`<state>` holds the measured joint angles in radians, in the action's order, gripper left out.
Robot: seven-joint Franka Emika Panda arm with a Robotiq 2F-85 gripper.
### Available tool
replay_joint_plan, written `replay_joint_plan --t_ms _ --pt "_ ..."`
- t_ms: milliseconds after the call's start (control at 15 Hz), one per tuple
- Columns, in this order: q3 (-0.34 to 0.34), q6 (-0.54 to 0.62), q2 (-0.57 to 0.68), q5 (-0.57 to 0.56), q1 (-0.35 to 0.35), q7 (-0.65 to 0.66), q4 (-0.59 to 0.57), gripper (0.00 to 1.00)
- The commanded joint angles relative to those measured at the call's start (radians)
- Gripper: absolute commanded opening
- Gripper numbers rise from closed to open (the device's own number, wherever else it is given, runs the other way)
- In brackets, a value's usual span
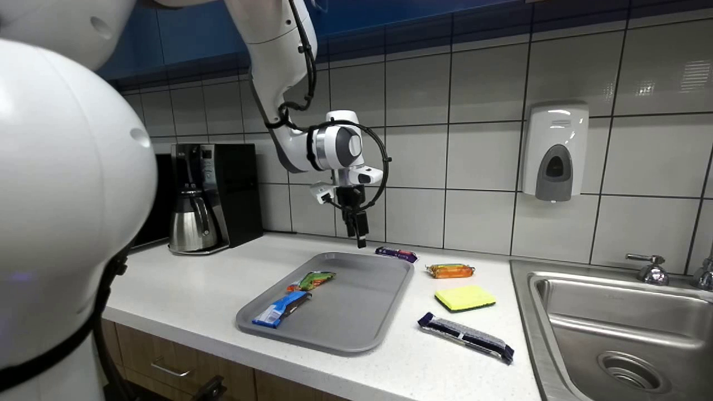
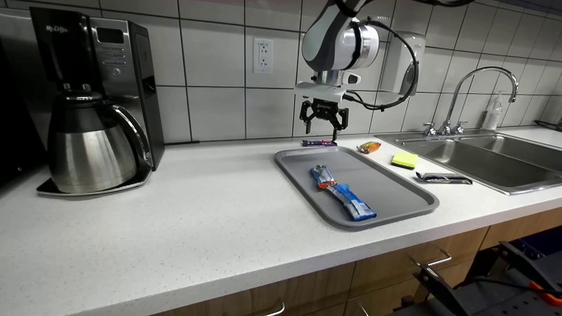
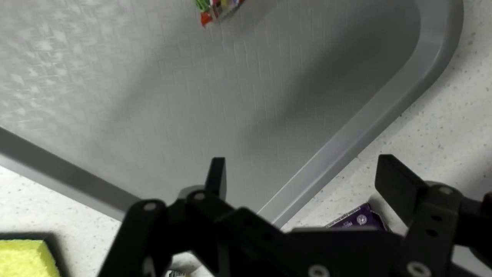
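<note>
Currently, my wrist view shows the gripper (image 3: 301, 163) wide and empty, one finger (image 3: 218, 175) seen over the tray (image 3: 340, 154) and the purple bar (image 3: 359, 219) near the other, partly hidden. In an exterior view I get the fingers (image 1: 361, 223) nearly edge-on and can't judge their spread, but the blue bar (image 1: 281, 308), which the wrist view misses, lies below and well apart from them. In an exterior view with a wall outlet (image 2: 263, 55) higher than the fingers, the spread is plain.
</note>
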<state>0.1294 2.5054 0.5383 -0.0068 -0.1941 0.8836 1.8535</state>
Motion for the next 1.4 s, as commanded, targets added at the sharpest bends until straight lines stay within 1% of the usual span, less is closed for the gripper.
replay_joint_plan --t_ms 0,600,867,1333 --pt "0.018 -0.062 0.078 -0.003 -0.005 0.092 -0.131 1.0" --pt "0.024 -0.162 0.209 0.014 0.015 0.202 -0.348 1.0" --pt "0.025 -0.215 0.261 0.024 0.036 0.251 -0.439 1.0" --pt "0.022 -0.289 0.342 0.031 0.08 0.285 -0.575 1.0"
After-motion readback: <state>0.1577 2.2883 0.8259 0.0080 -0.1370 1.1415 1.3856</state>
